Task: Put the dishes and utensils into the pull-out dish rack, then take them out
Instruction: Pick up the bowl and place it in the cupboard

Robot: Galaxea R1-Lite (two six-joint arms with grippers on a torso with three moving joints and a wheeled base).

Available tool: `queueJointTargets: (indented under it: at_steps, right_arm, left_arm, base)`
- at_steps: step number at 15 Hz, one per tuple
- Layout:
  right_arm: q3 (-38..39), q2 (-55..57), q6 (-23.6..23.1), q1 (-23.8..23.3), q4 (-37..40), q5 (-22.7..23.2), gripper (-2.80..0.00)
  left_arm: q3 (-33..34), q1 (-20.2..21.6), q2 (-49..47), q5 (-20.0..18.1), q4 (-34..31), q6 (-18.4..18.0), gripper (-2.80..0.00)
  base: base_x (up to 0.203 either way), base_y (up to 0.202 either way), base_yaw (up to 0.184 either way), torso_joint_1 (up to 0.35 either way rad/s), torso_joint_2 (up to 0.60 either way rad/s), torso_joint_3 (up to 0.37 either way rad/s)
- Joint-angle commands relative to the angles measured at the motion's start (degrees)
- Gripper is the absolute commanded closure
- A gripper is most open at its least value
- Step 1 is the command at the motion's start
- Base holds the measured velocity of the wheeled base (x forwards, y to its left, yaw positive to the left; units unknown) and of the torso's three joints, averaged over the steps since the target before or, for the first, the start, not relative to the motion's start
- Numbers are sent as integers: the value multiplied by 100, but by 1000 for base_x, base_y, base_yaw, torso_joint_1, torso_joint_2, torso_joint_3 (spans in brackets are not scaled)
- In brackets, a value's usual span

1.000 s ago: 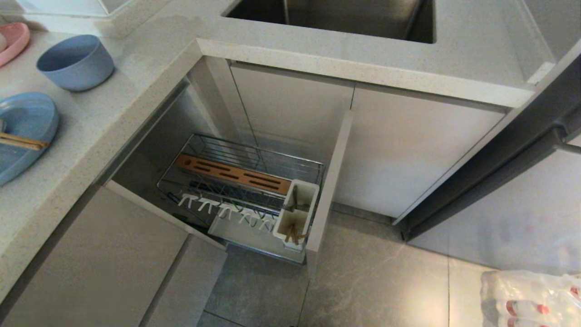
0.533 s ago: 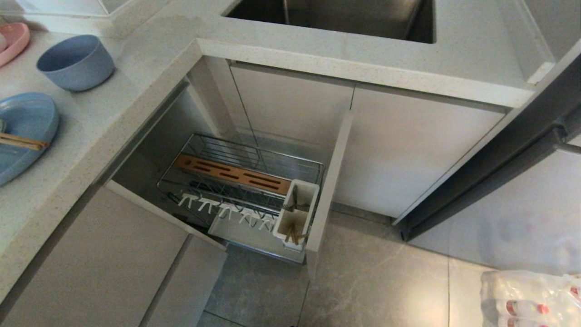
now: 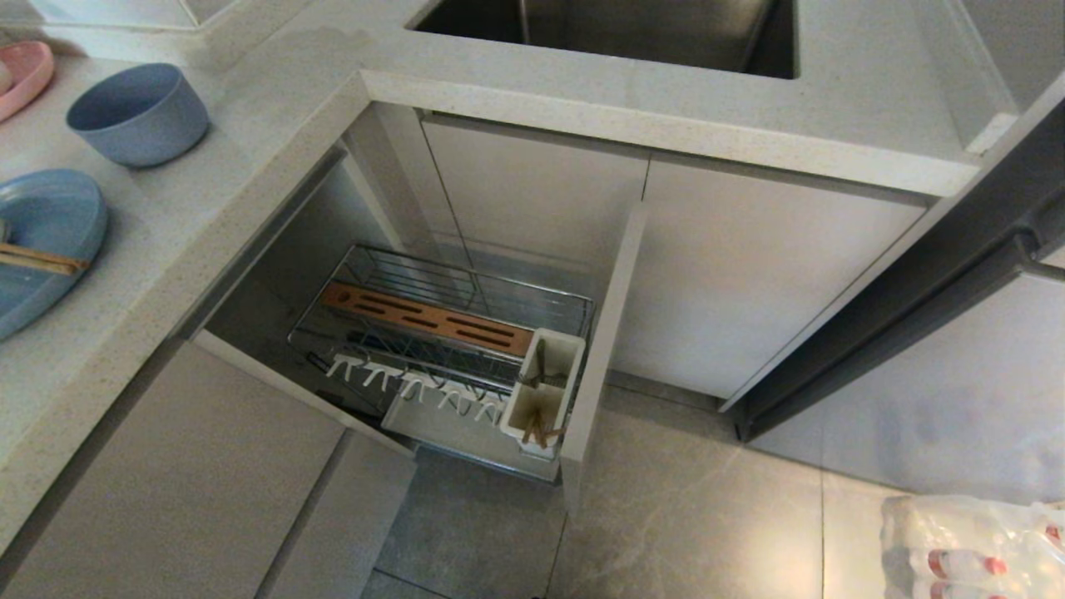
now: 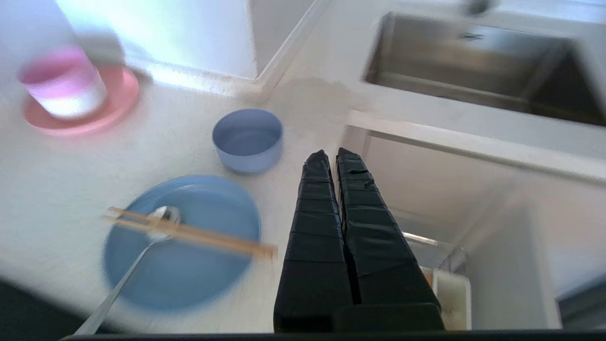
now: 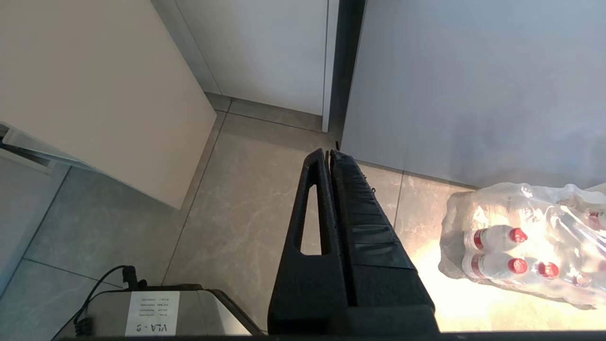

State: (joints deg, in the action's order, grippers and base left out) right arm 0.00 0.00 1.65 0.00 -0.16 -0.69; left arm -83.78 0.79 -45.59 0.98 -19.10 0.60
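On the counter at the left lie the light-blue plate (image 3: 46, 216) (image 4: 189, 274) and, beyond it, the light-blue bowl (image 3: 137, 112) (image 4: 247, 139). Wooden chopsticks (image 3: 37, 259) (image 4: 189, 232) and a silver spoon (image 4: 137, 260) rest across the plate. The pull-out dish rack (image 3: 466, 270) stands pulled out below the counter corner, with its wooden strip (image 3: 428, 316) and white utensil cup (image 3: 545, 391), which holds more chopsticks (image 3: 539, 430). My left gripper (image 4: 331, 156) is shut and empty, above the counter edge, beside the bowl and plate. My right gripper (image 5: 327, 152) hangs shut over the floor.
A pink plate (image 3: 25, 75) (image 4: 109, 106) with a pink-and-white bowl (image 4: 64, 83) on it sits at the counter's far left. The sink (image 3: 616, 33) lies behind the rack. The rack's front panel (image 3: 603, 333) juts over the floor. A pack of bottles (image 3: 973, 545) (image 5: 525, 241) lies at the right.
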Motion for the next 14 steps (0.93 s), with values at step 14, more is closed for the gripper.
queueJointTargets:
  at_steps: [14]
  right_arm:
    - [0,9,2,0,-2,-1,0]
  left_arm:
    - [-2889,97,-5522,1509,1612,2427,0]
  base:
    - [0,0,0,0,0,0]
